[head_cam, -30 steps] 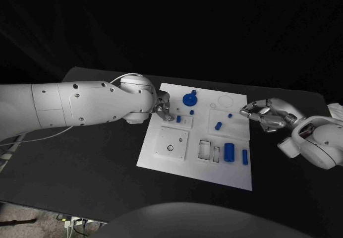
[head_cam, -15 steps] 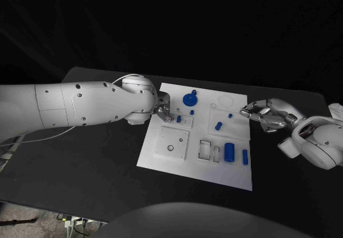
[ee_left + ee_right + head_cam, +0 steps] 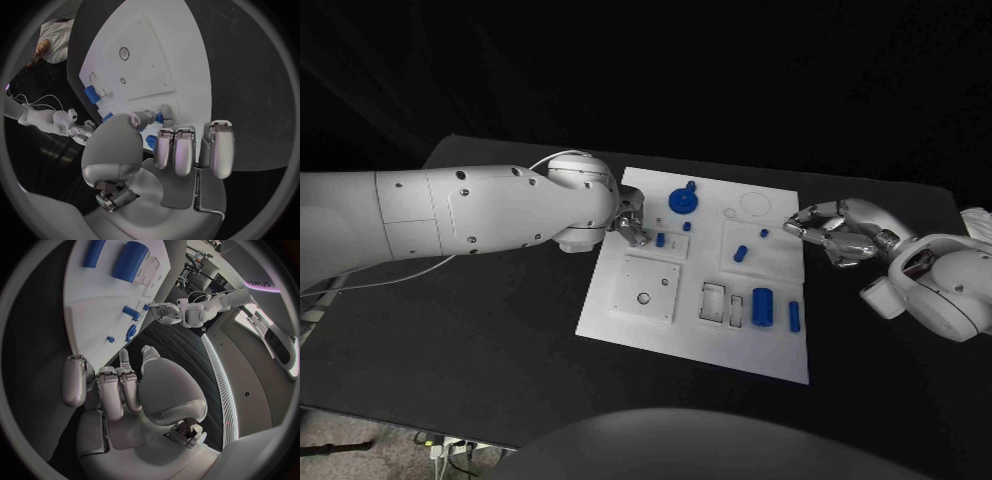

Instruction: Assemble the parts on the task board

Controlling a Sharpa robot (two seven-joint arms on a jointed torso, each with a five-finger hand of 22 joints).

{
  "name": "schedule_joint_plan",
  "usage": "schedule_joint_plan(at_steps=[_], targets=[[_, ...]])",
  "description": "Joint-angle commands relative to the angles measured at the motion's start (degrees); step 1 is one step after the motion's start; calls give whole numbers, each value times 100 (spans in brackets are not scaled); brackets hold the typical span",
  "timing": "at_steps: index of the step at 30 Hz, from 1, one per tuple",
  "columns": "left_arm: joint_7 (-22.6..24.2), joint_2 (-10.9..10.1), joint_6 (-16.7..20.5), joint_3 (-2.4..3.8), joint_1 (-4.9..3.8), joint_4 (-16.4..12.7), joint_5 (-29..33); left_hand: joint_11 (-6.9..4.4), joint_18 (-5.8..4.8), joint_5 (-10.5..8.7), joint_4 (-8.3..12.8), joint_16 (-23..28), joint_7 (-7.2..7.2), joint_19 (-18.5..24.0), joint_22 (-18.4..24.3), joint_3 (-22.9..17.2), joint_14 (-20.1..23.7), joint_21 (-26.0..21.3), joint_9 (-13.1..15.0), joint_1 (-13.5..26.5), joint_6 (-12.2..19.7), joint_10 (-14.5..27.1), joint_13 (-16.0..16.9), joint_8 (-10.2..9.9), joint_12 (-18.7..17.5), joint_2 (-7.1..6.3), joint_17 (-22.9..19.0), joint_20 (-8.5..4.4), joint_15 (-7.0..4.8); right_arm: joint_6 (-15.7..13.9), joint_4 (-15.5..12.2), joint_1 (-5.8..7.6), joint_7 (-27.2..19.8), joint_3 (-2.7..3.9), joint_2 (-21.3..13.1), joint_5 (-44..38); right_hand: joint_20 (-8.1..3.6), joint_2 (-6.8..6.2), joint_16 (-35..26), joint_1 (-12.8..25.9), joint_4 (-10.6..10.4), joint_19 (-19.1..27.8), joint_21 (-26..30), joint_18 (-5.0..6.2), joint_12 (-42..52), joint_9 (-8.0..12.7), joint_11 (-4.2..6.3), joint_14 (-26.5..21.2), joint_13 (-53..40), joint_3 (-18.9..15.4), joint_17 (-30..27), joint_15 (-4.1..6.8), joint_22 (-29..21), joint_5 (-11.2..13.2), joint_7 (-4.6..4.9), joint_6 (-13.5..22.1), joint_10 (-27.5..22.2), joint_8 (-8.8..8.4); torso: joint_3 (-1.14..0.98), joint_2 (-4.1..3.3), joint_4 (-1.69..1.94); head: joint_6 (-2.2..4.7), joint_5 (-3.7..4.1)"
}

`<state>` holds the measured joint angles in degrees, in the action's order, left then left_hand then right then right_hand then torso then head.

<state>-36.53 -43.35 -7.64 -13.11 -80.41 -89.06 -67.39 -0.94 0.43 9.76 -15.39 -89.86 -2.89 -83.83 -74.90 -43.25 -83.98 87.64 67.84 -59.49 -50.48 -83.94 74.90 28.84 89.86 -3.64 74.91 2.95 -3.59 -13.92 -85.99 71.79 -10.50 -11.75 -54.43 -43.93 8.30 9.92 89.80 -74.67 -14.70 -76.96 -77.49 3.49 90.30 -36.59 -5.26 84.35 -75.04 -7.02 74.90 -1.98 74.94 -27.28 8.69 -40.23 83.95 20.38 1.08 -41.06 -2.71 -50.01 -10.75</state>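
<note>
Small blue peg [image 3: 659,239] stands on the white rectangular task board [image 3: 646,320], left of centre frame, not held, beside the left hand [image 3: 630,222]. Right hand [image 3: 831,232] hovers curled at the board's right edge, holding nothing. Risk: tilted peg jams or slips from the fingertips.
</note>
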Motion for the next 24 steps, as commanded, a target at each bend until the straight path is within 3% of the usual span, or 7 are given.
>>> schedule_joint_plan(at_steps=[1,6,11,16,20,24], targets=[[-3,21,43,-17,36,19,48,-29,18,72,55,-14,37,-485,-1429,-66,-602,-13,45,-41,-23,-606,1510,51,14,107,1509,-15,-4,104,-11,-5,0,0,0,-25,2,9,20,-34,-36,49,36,38,-30,1,44,565,-1496,1,1510,1,992,-19,-6,-34,605,-1,-1,3,-1,1,-2],[58,0,138,-17,39,15,53,-64,16,430,382,-14,68,-491,-1433,-271,-602,-3,172,-214,-113,-606,1510,189,14,178,1509,-40,-36,107,-10,-5,5,0,-1,-25,2,9,20,-36,-36,51,37,39,-30,1,44,565,-1496,2,1510,1,991,-20,-7,-37,605,-1,0,6,-4,1,-1],[202,-35,242,-17,40,-5,86,-84,13,598,610,-14,85,-498,-1437,-398,-602,11,261,-315,-183,-606,1510,294,14,222,1509,-61,-55,104,-9,-5,6,0,-1,-25,2,9,20,-37,-35,52,39,39,-30,0,43,565,-1496,3,1510,1,990,-21,-7,-38,605,0,2,2,-5,1,9],[421,-84,369,-16,40,-45,101,-91,6,530,696,-14,94,-511,-1445,-488,-602,35,315,-348,-215,-606,1510,359,14,235,1509,-70,-63,100,-9,-6,7,0,-5,-25,3,10,20,-41,-34,59,45,41,-30,0,43,565,-1496,6,1510,0,988,-22,-7,-42,605,1,-2,4,-5,1,19],[625,-186,507,-10,31,-138,103,-98,-1,355,710,-14,103,-525,-1454,-642,-602,65,383,-327,-227,-606,1510,438,14,209,1509,-77,-69,92,-9,-6,11,0,-12,-26,3,10,20,-41,-34,59,45,41,-30,0,43,565,-1496,6,1510,0,988,-22,-7,-42,605,1,-2,4,-5,1,44],[829,-284,550,0,-45,-206,111,-107,-7,161,696,-14,115,-539,-1463,-838,-602,93,456,-278,-235,-606,1510,530,14,157,1509,-83,-76,86,-9,-6,17,0,-14,-26,3,10,20,-41,-34,59,45,41,-30,0,43,565,-1496,6,1510,0,988,-22,-7,-42,605,1,-12,9,-10,1,34]])
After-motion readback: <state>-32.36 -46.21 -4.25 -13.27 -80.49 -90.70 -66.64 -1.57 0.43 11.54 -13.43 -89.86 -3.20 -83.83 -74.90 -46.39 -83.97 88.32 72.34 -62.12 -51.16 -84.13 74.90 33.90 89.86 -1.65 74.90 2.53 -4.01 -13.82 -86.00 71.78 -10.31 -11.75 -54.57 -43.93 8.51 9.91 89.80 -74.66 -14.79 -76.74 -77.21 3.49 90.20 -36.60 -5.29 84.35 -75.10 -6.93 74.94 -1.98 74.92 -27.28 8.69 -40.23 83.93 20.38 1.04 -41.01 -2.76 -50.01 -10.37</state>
